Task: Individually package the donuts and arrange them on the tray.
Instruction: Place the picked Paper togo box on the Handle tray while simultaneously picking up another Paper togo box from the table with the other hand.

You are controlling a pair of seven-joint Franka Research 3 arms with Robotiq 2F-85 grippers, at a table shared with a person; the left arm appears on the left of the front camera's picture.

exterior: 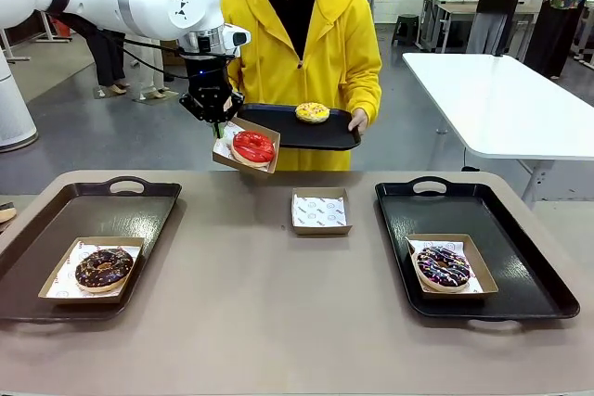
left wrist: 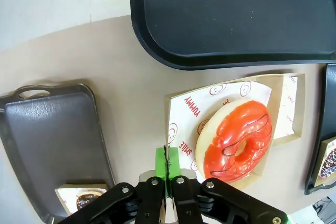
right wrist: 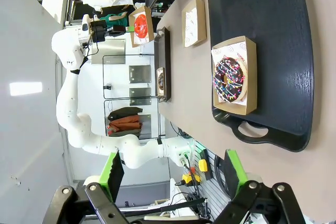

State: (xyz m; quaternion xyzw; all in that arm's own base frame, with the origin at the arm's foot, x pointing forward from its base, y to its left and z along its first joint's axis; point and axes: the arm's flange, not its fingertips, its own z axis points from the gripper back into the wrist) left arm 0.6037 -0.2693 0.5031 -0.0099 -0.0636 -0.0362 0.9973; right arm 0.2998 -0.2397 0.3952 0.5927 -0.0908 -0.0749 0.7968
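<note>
Left pincer [exterior: 218, 123] clamped on one box [exterior: 232, 162] edge, right pincer [right wrist: 176, 174] apart; we fear the tilted box spills its red-iced donut [exterior: 253, 146].

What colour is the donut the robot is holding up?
Glossy red donut, seen best in the left wrist view.

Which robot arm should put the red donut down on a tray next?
Left. The left pincer is shut on the red donut's box, holding it above the table. The right pincer is open and empty, back near the sprinkled donut's tray.
</note>
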